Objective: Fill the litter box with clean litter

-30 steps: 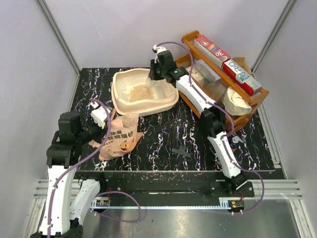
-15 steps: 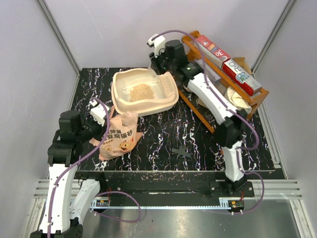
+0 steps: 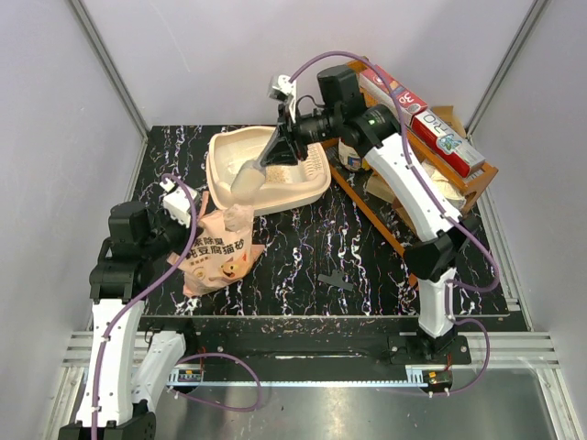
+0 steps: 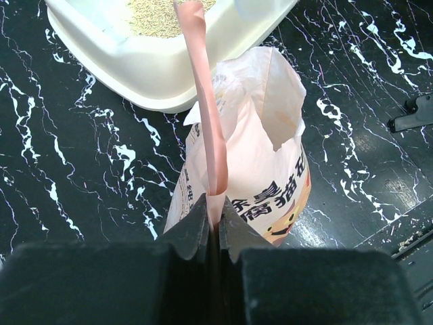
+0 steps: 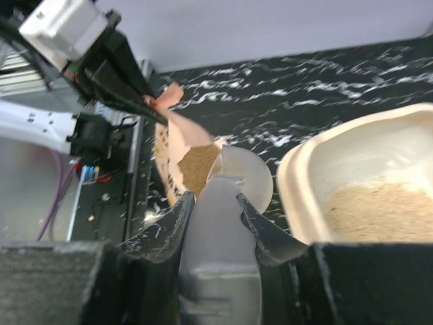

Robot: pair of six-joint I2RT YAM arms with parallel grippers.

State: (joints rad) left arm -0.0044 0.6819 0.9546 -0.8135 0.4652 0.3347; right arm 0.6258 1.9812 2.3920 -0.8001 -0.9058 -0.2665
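One litter box point(image 3: 284, 200), one bag point(image 3: 220, 258), one scoop point(image 3: 246, 179), one wooden rack point(image 3: 472, 181).

1. Litter box point(image 3: 223, 183): large cream-beige plastic tray with rounded corners and raised walls. Slotted grille at the end on the right gripper's point(image 3: 272, 154) arm side. Sits flat and upright on the bench point(image 3: 367, 257), directly beneath the right gripper. Lies ahead of the left gripper point(image 4: 213, 211), apart from it.
2. Clean litter point(image 5: 379, 206): small pale tan granules. Lies in a loose, low pile on the tray floor, short of the walls. Below the right gripper, well ahead of the left gripper.
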